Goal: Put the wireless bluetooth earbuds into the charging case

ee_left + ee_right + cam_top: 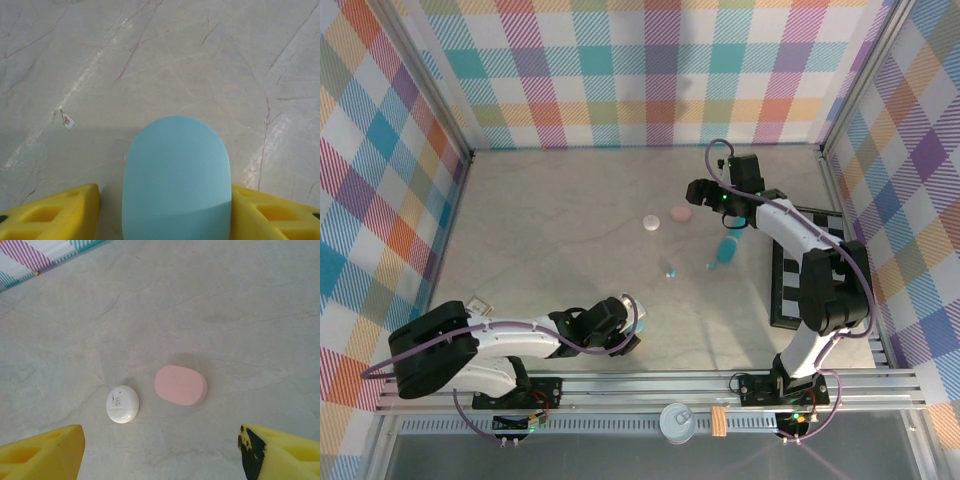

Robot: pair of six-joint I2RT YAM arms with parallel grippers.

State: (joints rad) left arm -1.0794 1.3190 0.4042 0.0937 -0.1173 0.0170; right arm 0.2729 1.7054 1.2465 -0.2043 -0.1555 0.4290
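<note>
A tiny teal earbud (670, 268) lies alone mid-table. A white pebble case (651, 222) (122, 404) and a pink pebble case (681, 213) (180, 385) sit shut side by side at the back. Just behind them my right gripper (706, 196) (160, 452) hovers open and empty. A longer teal piece (725, 250) lies under the right arm. My left gripper (623, 338) (165, 210) straddles a light blue pebble case (176, 175). Its right finger (270, 212) touches the case, while the left finger (55, 212) stands off with a gap.
A black-and-white checkered board (788, 285) lies along the right wall. A small white card (480, 303) sits by the left arm. A tin (677, 420) and a cork (720, 420) rest beyond the front rail. Plaid walls enclose three sides.
</note>
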